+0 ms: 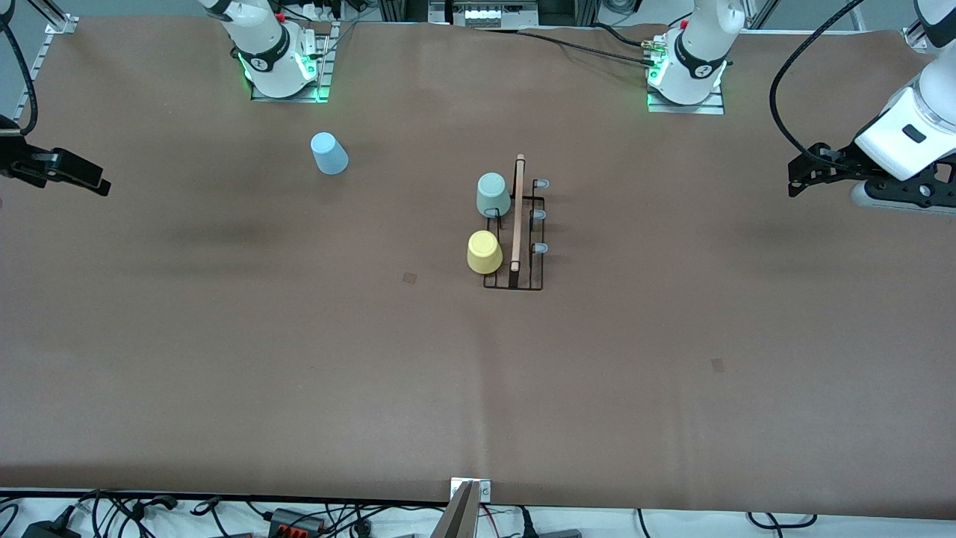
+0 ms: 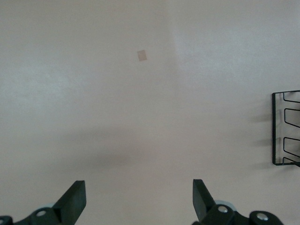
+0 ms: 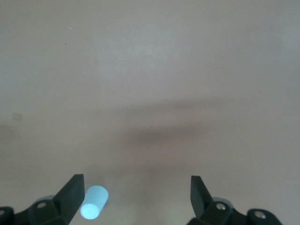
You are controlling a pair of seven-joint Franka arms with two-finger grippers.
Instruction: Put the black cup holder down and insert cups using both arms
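- Black cup holder (image 1: 515,232) standing mid-tabletop (image 1: 224,336), carrying grey-green cup (image 1: 493,194) and yellow cup (image 1: 484,252) (both mouth-down).
- Light blue cup (image 1: 328,153) apart, toward right arm's end.
- Left pincer (image 2: 139,201) wide, empty.
- Right pincer (image 3: 136,197) likewise.

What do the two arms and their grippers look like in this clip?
Both arms are white with black joint rings and green lights glowing at their bases. The left gripper is black with two fingers below a white wrist block, and a black cable loops above it. The right gripper is black too. In the wrist views, the fingers are dark wedges.
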